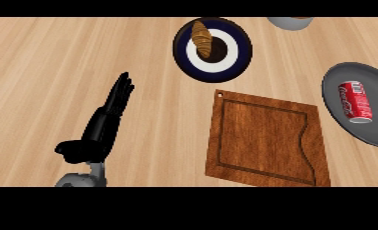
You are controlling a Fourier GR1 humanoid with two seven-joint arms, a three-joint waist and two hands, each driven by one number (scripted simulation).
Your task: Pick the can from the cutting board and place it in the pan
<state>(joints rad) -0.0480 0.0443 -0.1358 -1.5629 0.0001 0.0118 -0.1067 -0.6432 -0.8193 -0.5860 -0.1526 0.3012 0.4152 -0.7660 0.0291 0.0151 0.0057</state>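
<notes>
- The robot's black left hand (107, 116) is nearest, low by the left of the wooden counter (66, 59). Its fingers are straight and it holds nothing. The right hand does not show.
- The brown wooden cutting board (266, 139) is bare.
- The red metal can (355, 101) lies on its side in the grey round pan (334, 86), at the counter's right edge.
- The can looks light, smooth and able to roll, with thin walls that might dent. The round middle seems the best place to hold it.

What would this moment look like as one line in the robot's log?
can: lying in pan | cutting board: bare | left robot hand: open, resting | right robot hand: not in view
</notes>
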